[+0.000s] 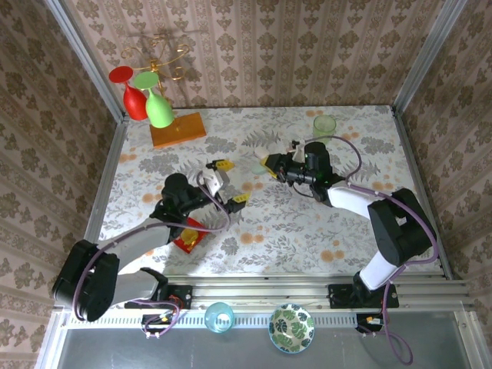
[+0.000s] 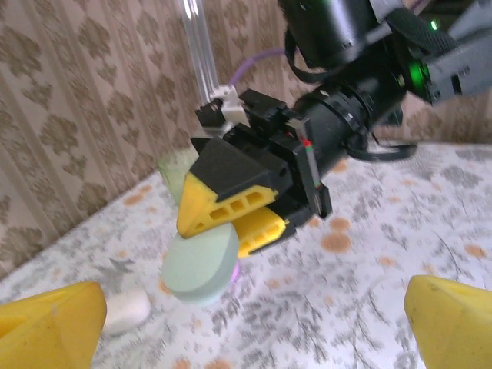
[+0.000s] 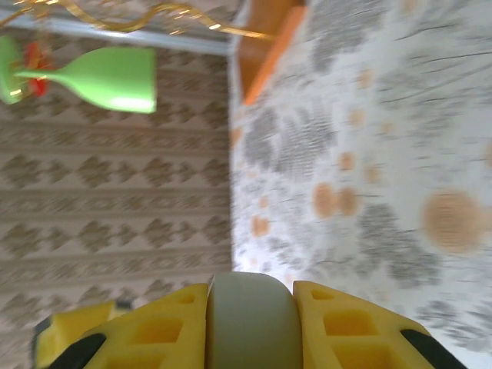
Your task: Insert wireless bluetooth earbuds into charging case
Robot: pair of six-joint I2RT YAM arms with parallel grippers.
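My right gripper [image 1: 268, 166] is shut on a pale green oval charging case [image 1: 257, 165], held well above the flowered table. In the left wrist view its yellow fingers [image 2: 223, 204] clamp the case [image 2: 200, 261] from above, and a pink-purple glint [image 2: 237, 270] shows right under it. In the right wrist view the case [image 3: 250, 319] sits between both pads. My left gripper [image 1: 229, 183] stands open a short way left of the case, with nothing between its fingertips [image 2: 46, 323]. A small white rounded piece [image 2: 127, 310] lies on the table; I cannot tell whether it is an earbud.
A gold stand with a red glass and a green glass [image 1: 159, 110] rises from an orange block [image 1: 178, 129] at the back left. A green cup [image 1: 324, 125] stands at the back right. A red packet [image 1: 188, 233] lies under the left arm. A teal glass cup and a patterned bowl sit by the front rail.
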